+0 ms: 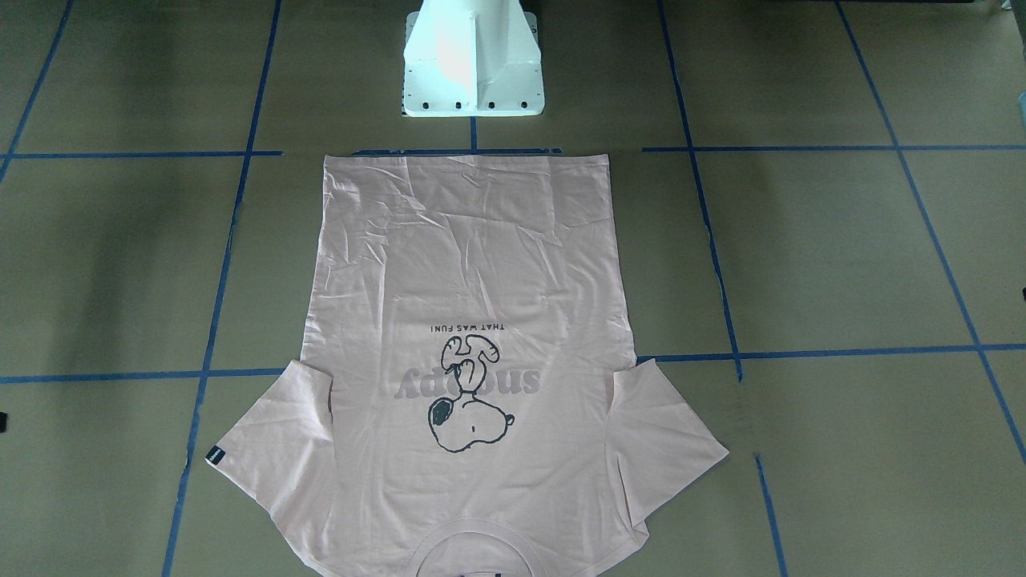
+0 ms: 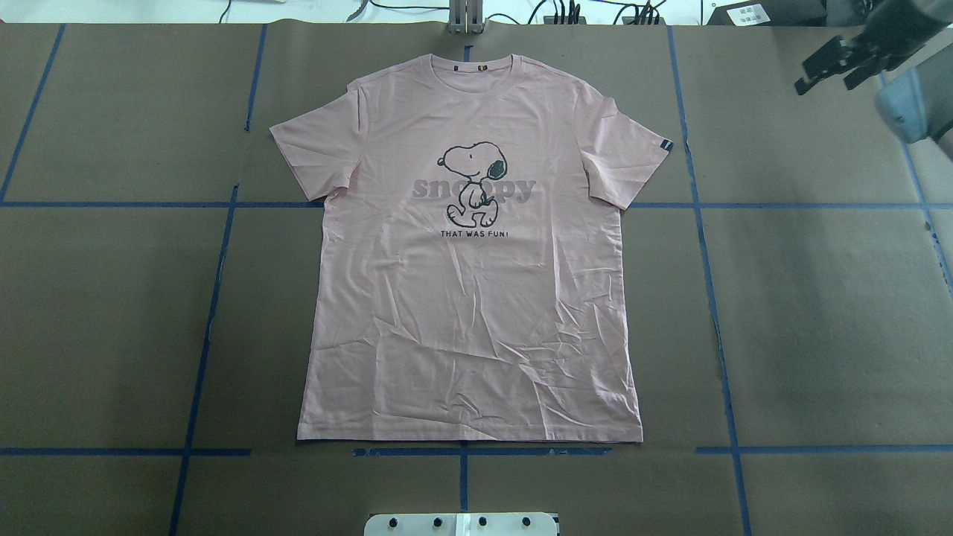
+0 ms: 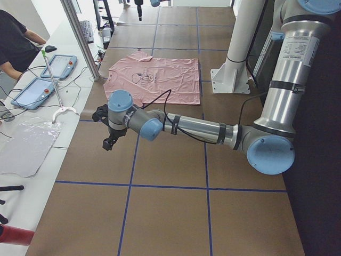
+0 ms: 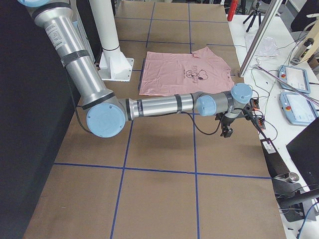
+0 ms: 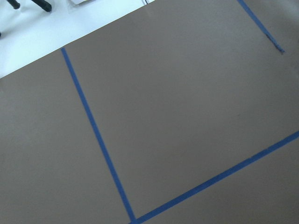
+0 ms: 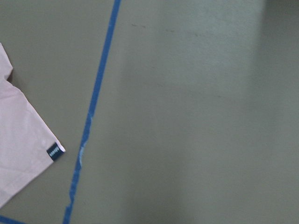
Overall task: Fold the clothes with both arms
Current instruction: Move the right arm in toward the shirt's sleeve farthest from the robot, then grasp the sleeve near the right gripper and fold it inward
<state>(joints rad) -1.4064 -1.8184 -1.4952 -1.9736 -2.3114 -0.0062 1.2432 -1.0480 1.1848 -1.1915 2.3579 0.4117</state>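
On the brown bench (image 2: 112,298), light pink cartoon-dog T-shirt (image 2: 469,313) lies flat; right gripper (image 2: 825,82) spread, left gripper (image 3: 108,142): cannot tell.

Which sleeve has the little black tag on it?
The sleeve on the robot's right, which is on the overhead view's right side. A black tag sits at its hem. The other sleeve is plain pink.

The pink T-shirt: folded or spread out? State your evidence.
Spread flat, print up. The T-shirt shows both sleeves out sideways, with the collar and straight hem uncovered; nothing is doubled over, only wrinkles.
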